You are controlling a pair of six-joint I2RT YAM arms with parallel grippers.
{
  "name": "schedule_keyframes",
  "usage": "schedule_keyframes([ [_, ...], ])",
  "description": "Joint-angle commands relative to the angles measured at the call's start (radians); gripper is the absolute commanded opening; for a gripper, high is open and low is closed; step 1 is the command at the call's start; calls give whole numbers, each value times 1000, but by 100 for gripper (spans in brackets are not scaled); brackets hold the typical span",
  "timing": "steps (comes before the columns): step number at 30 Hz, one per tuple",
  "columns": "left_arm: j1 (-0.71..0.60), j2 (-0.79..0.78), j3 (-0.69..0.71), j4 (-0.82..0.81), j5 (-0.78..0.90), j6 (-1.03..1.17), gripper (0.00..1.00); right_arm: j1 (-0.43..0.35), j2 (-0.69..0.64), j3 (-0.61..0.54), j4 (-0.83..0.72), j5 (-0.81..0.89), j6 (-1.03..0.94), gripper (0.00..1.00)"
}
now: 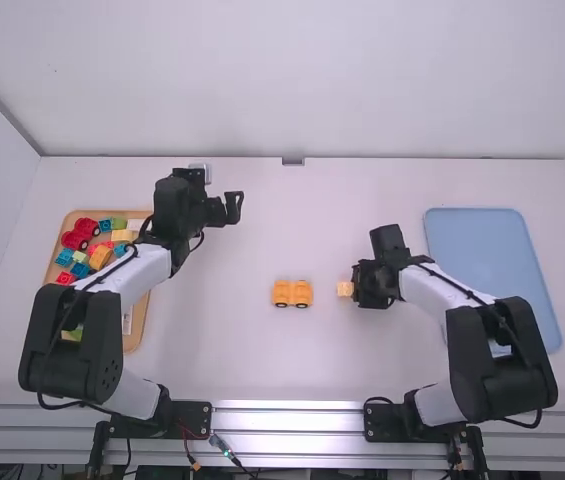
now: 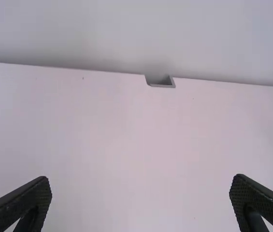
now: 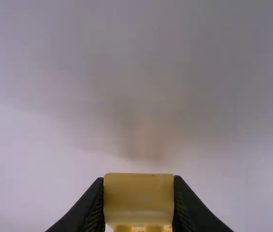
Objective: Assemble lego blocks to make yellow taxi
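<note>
My left gripper (image 1: 234, 207) is over the table's far left part, its fingers spread wide with nothing between them; the left wrist view also shows this gripper (image 2: 141, 203) open. Right of the middle, my right gripper (image 1: 354, 287) is shut on a pale yellow block (image 1: 345, 289). In the right wrist view the block (image 3: 138, 198) fills the space between the fingertips of this gripper (image 3: 138, 200), and part of an orange-yellow piece shows below it. An orange-yellow wheeled car base (image 1: 292, 293) stands on the table just left of the held block, with a gap between them.
A wooden tray (image 1: 134, 330) with red, blue, green and yellow blocks lies at the left, partly under the left arm. A blue tray (image 1: 477, 240) lies at the right, partly behind the right arm. A small grey notch (image 1: 293, 161) marks the table's far edge.
</note>
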Motion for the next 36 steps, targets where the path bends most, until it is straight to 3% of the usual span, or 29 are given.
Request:
schedule_keyframes([
  [1, -2, 4, -10, 1, -3, -14, 99, 2, 8, 21, -7, 5, -2, 0],
  [12, -3, 4, -10, 0, 1, -14, 99, 94, 8, 20, 16, 80, 37, 0],
  [19, -3, 4, -10, 0, 1, -14, 99, 71, 8, 20, 9, 79, 36, 1],
  [27, 3, 4, -10, 0, 5, -14, 99, 106, 19, 20, 18, 81, 38, 7],
  [32, 4, 4, -10, -2, 4, -14, 99, 89, 64, 20, 18, 61, 36, 8],
  [36, 4, 4, -20, 3, 4, -14, 99, 68, 139, 20, 80, -38, -2, 14],
])
